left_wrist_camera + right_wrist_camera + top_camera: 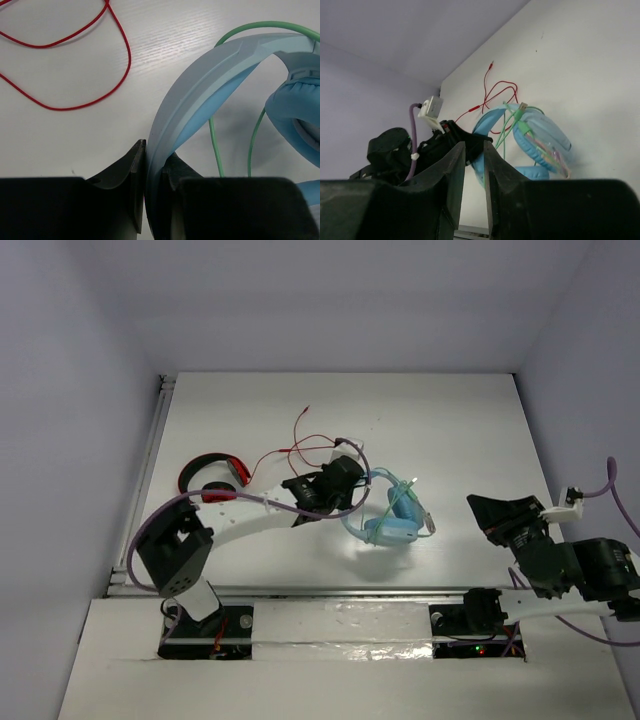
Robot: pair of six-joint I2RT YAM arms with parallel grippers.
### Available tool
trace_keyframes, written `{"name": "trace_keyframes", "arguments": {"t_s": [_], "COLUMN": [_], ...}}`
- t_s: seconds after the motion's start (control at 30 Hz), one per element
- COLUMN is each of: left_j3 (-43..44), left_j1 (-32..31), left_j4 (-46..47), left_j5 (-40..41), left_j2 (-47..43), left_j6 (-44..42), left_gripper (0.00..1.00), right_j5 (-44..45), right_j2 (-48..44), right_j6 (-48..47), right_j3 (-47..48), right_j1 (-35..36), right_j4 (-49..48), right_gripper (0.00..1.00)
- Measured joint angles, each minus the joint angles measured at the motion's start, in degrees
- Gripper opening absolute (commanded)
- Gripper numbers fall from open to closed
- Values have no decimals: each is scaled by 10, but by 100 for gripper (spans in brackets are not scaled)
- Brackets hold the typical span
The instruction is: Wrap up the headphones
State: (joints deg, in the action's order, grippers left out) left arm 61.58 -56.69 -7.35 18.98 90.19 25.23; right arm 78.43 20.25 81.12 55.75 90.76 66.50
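Left gripper [152,172]: pinched tight on headband [200,85].
Right gripper [475,167]: narrow gap, empty, well right of red cable [102,97].
Headphones [392,518]: held just above table [460,430], just right of red cable.

White table [450,420]: blue headphones [392,528] mid, red/black headphones [205,459] + red cable [297,435] left

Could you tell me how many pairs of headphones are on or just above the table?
2. The large light blue over-ear headphones are just above mid-table, held by the left gripper; the smaller red-and-black headphones lie further left.
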Motion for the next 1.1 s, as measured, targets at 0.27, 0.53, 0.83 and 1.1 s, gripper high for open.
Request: {"name": "trace_keyframes", "arguments": {"t_s": [0.27,0.53,0.83,1.1], "left_j3": [12,18,18,2], "left_j1": [26,30,31,31], "left_j4": [82,128,172,171], "left_j5": [-10,-26,-40,-39], "left_j2": [93,147,148,91], "left_j6": [-12,-2,20,23], "left_gripper": [0,20,46,64], "right_j5": [-9,-14,-20,-24], "right_j2": [-4,-4,-4,-4], "right_j6": [4,-12,-37,-101], "right_j3": [-14,-20,-23,-22], "right_j1": [0,0,0,0], "right_j4": [12,5,-14,-71], "right_gripper": [33,40,47,51]}}
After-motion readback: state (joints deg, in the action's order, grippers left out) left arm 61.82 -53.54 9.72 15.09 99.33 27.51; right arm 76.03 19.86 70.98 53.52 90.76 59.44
